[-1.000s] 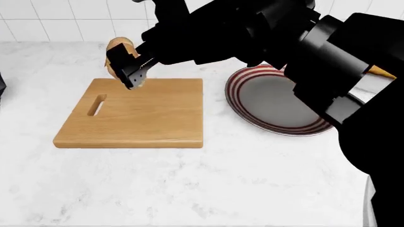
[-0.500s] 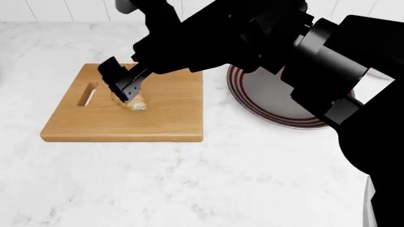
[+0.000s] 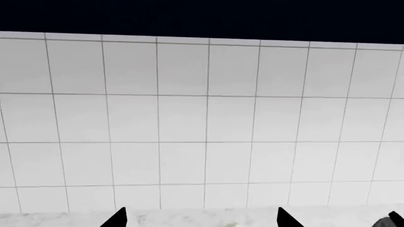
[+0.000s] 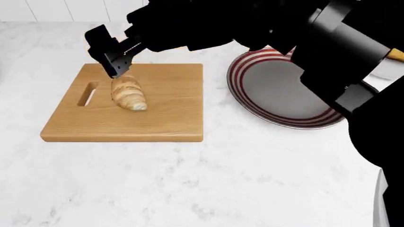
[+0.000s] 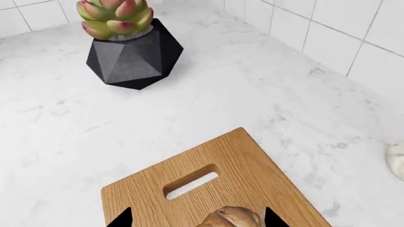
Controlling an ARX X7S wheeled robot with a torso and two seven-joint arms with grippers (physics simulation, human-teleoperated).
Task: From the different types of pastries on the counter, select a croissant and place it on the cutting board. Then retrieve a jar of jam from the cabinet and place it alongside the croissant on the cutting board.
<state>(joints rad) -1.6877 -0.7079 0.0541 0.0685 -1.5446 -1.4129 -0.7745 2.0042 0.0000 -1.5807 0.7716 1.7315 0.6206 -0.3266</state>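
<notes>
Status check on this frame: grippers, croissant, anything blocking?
Right gripper open, above the croissant. Croissant lying on the cutting board, beside the slot. Left gripper open, empty, facing wall tiles. Nothing blocking.

My work surface is the counter (image 4: 189, 189), white marble-look with faint grey veining. Directly on it: the cutting board (image 4: 170, 118) toward its back left, a red-ringed plate (image 4: 277, 101) just beside the board's right edge, a dark faceted succulent pot (image 5: 132, 59), and a small white lump (image 5: 396, 161) near the tiled wall.
</notes>
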